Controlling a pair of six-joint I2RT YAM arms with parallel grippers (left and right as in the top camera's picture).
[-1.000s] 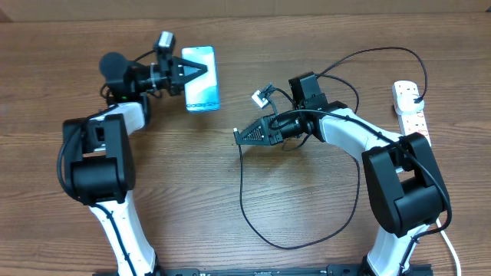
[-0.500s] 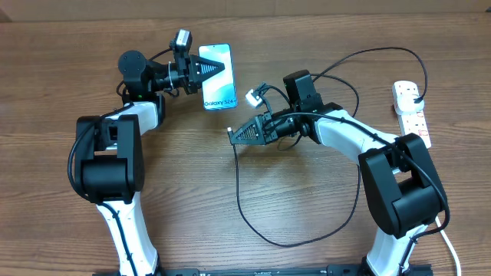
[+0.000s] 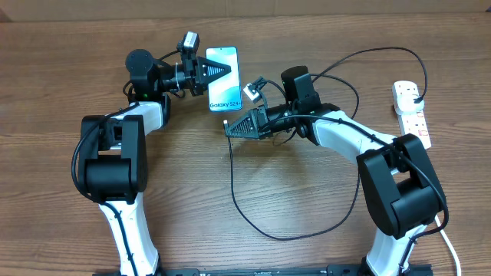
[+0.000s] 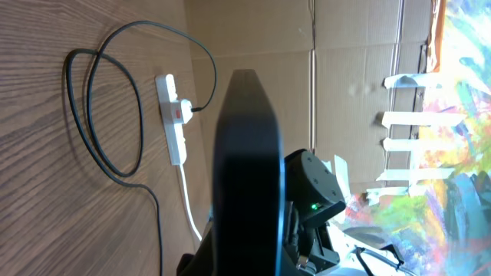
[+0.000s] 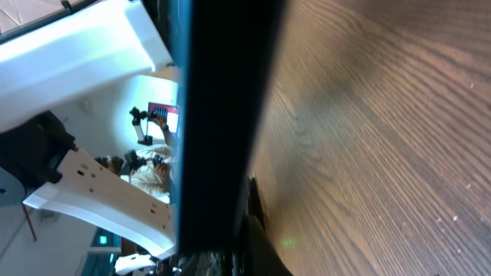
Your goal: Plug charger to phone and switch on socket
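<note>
In the overhead view my left gripper (image 3: 222,73) is shut on the phone (image 3: 222,96), holding it above the table's far middle with its light-blue screen facing up. My right gripper (image 3: 229,130) is just below the phone's near end, shut on the connector end of the charger (image 3: 383,49). That thin black cable loops over the table to its plug in the socket (image 3: 412,113) at the right edge. The left wrist view shows the phone (image 4: 245,153) edge-on as a dark slab, with the socket (image 4: 173,115) and cable loop beyond. A dark band fills the middle of the right wrist view.
The socket's thick white cord (image 3: 449,245) runs off the near right corner. A cardboard wall (image 3: 307,6) stands along the table's back edge. The cable's big loop (image 3: 291,238) lies across the near middle of the wooden table.
My left gripper has carried the phone to the right, toward the middle. My right gripper has moved left and away with the cable end, closing in under the phone's near end.
</note>
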